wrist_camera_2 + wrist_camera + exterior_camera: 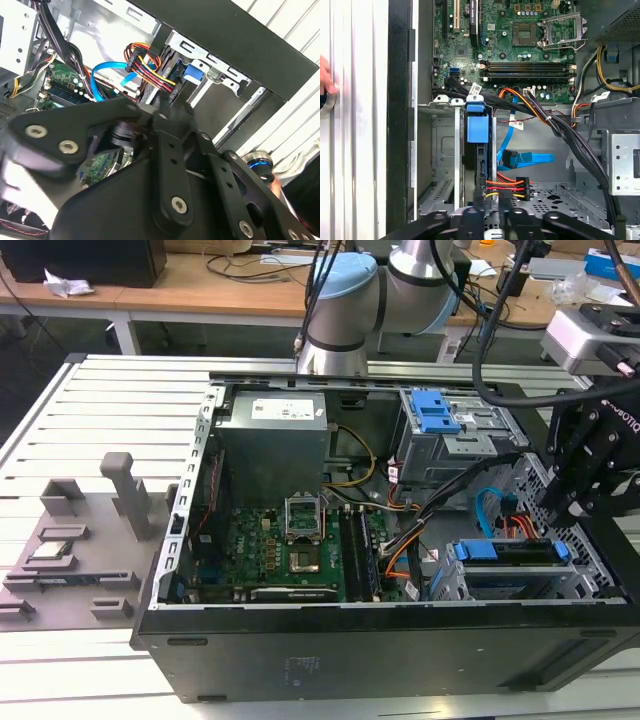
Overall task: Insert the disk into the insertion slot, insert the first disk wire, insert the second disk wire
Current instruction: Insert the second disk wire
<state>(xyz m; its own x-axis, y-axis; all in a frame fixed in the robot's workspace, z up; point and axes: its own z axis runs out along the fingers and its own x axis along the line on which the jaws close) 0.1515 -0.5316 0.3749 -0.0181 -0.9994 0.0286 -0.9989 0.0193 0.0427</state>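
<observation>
The disk (505,552), in its blue carrier, sits in the insertion slot (455,585) at the case's corner on the exterior view's right; it shows edge-on in the first wrist view (478,131). The first disk wire (507,188), a red, yellow and black bundle, reaches the disk's rear edge (150,67). My gripper (491,202) is open and clear of that wire's connector against the disk. The second disk wire (511,134), a light-blue flat cable, loops beside the disk with its free connector (510,159) on the case floor, apart from the disk.
A taller grey cage with a blue latch (437,412) stands behind the slot. Thick black cable bundles (560,132) cross beside the disk. The motherboard (290,540) covers part of the case floor. A person's hand (324,80) rests on the table outside the case wall.
</observation>
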